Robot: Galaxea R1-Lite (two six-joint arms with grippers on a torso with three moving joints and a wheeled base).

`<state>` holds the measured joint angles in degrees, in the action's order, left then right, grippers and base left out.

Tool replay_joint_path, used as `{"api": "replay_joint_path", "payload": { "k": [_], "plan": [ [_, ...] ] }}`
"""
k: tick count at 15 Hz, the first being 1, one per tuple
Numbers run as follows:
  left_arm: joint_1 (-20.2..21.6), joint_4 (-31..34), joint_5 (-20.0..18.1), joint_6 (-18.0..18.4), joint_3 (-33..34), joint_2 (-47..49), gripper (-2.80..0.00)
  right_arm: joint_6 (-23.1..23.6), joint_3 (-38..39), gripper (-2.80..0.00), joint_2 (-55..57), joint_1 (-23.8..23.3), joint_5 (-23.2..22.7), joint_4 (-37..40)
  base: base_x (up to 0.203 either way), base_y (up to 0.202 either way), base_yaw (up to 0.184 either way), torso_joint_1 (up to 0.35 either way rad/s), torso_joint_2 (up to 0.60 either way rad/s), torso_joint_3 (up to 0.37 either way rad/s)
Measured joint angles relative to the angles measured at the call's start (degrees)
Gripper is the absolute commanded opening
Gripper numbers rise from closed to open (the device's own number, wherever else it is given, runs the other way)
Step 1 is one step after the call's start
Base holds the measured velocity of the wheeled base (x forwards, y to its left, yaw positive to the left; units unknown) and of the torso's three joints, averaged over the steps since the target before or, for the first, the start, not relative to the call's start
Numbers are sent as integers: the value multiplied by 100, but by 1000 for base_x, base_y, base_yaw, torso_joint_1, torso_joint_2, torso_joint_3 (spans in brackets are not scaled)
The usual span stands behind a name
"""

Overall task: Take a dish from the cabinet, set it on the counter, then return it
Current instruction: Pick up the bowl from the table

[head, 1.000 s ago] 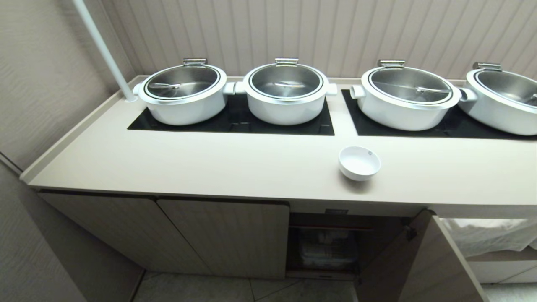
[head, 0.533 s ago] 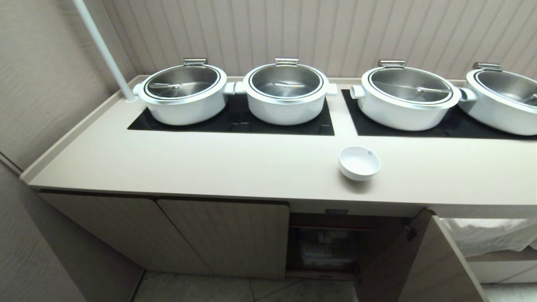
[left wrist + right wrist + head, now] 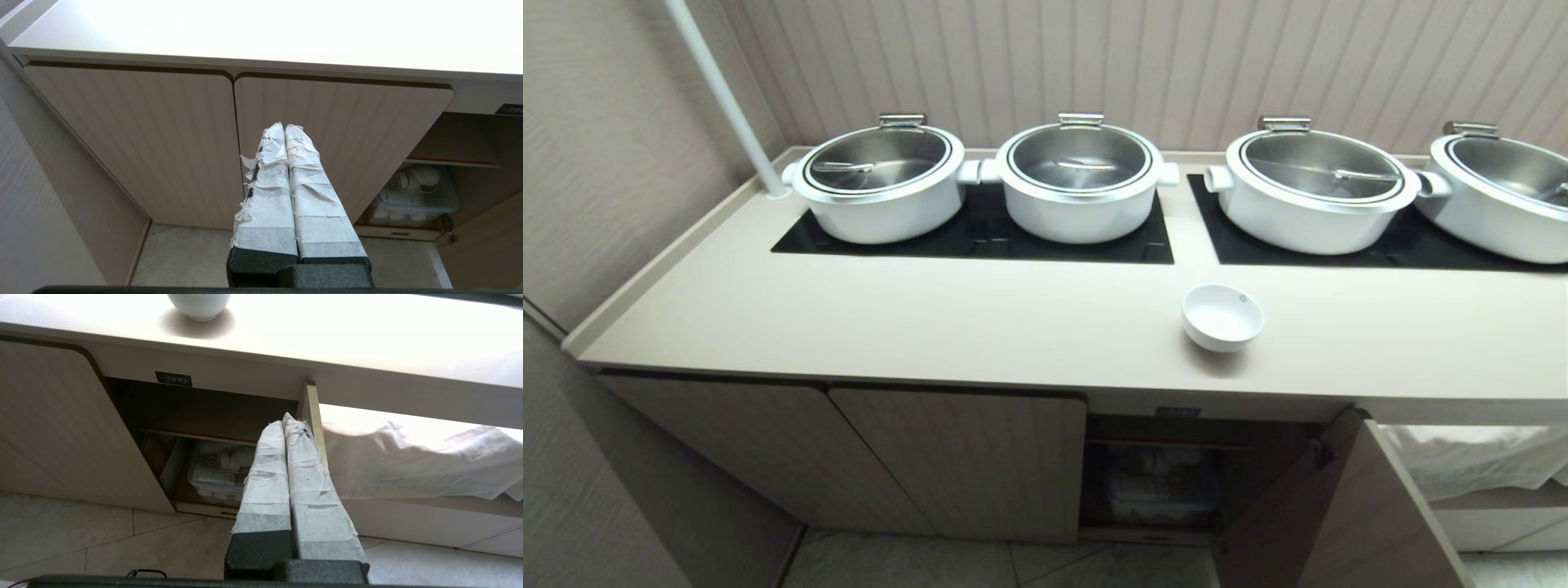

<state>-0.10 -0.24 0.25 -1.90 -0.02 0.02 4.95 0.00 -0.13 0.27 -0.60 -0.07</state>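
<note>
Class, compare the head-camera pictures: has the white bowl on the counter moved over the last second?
No. The dish sits at the same spot on the counter, just in front of the gap between the two hob panels.

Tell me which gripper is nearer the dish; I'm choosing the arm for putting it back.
Right. The right gripper hangs low before the open cabinet, the dish just above on the counter. The left gripper faces closed doors further left.

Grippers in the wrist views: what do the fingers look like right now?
Both the left gripper and the right gripper have two long tapering fingers wrapped in white, fraying tape, rising from black blocky bases. A thin black cable lies by the right one's base.
</note>
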Motion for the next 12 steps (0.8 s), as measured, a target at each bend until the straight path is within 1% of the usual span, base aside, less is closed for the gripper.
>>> {"api": "replay_joint_path", "payload": {
  "k": [12],
  "plan": [
    [0, 1, 0, 0, 0, 0, -280, 1, 0, -280, 2, 0, 2, 1, 0, 0, 0, 0, 0, 0]
  ]
}}
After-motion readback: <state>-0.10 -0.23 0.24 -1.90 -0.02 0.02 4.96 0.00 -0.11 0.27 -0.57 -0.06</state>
